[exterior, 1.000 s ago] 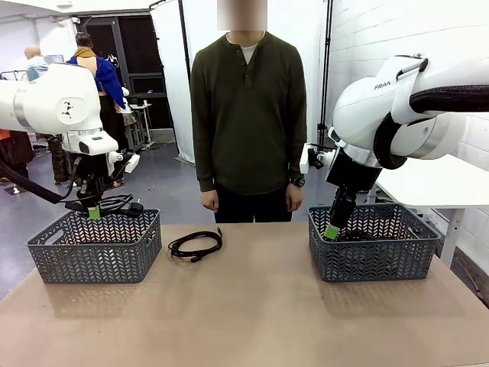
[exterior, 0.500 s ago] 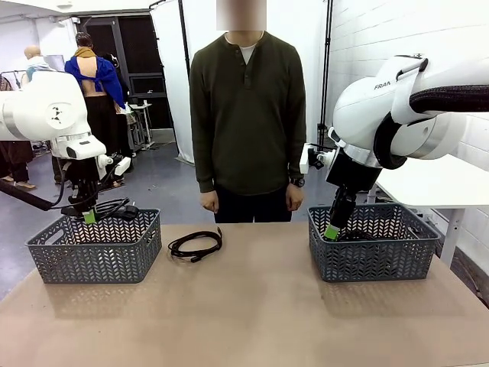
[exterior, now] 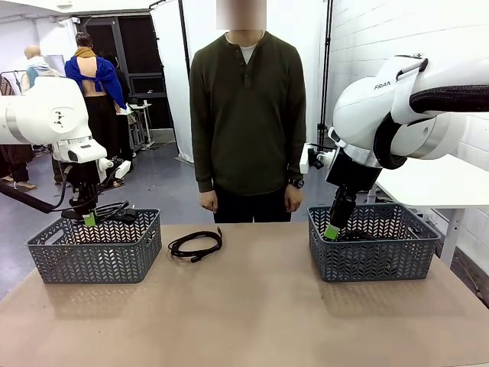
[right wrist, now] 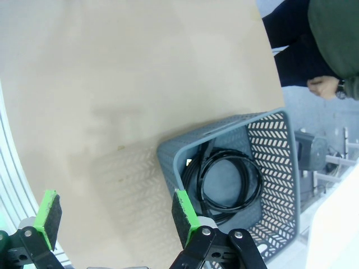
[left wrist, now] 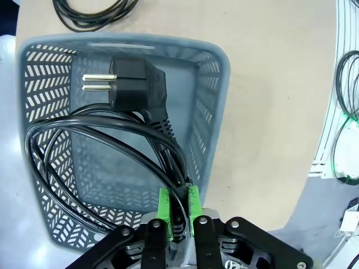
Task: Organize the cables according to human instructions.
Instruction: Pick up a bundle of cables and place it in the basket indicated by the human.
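Note:
My left gripper (exterior: pixel 89 219) (left wrist: pixel 179 209) is shut on a coiled black cable (left wrist: pixel 106 140) (exterior: pixel 114 209) with a two-pin plug, which hangs over the left grey basket (exterior: pixel 95 248) (left wrist: pixel 216 95). A second coiled cable (exterior: pixel 195 245) (left wrist: pixel 92 14) lies on the table between the baskets, in front of the human (exterior: pixel 248 115), whose arms hang down. My right gripper (exterior: pixel 331 232) (right wrist: pixel 115 216) stands open above the near left rim of the right grey basket (exterior: pixel 372 256) (right wrist: pixel 280 168), where another coiled cable (right wrist: pixel 227 182) lies.
The brown table (exterior: pixel 244 306) spreads wide in front of both baskets. A white table (exterior: pixel 435 183) stands to the far right. Other people (exterior: pixel 88 76) stand well behind on the left.
My left arm has shifted left and lowered slightly with its cable, settling over the left basket. The right arm and the human have stayed still.

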Robot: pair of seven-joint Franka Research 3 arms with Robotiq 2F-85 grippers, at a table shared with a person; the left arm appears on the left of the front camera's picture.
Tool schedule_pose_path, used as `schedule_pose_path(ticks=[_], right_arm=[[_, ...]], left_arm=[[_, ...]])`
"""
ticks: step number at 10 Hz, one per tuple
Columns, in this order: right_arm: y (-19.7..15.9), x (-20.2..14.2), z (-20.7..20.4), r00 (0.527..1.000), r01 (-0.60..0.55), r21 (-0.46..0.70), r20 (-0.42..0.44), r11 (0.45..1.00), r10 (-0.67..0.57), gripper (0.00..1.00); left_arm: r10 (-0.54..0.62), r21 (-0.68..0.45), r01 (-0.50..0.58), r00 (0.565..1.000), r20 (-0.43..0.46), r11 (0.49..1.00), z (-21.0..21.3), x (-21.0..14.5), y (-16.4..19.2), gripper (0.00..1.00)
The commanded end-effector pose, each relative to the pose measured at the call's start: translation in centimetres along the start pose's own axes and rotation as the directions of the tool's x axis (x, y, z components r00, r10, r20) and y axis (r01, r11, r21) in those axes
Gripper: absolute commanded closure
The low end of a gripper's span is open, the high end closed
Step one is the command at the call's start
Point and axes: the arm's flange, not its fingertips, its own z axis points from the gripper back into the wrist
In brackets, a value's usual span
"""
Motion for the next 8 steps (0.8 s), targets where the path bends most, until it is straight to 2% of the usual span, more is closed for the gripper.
schedule_pose_path(ticks=[1,7,8], right_arm=[[-0.14,0.02,-0.03,1.000,0.004,-0.005,-0.005,1.000,-0.004,0.00],[-0.14,0.02,-0.03,1.000,0.004,-0.005,-0.005,1.000,-0.004,0.00],[-0.14,0.02,-0.03,1.000,0.004,-0.005,-0.005,1.000,-0.004,0.00]], left_arm=[[0.017,0.010,-0.017,1.000,-0.001,1.000,0.28,-0.39,1.22,1.00],[0.070,0.015,-0.070,0.998,0.007,0.997,-0.52,-0.50,2.17,1.00],[0.081,0.016,-0.081,0.997,0.013,0.997,-0.71,-0.53,2.21,0.85]])
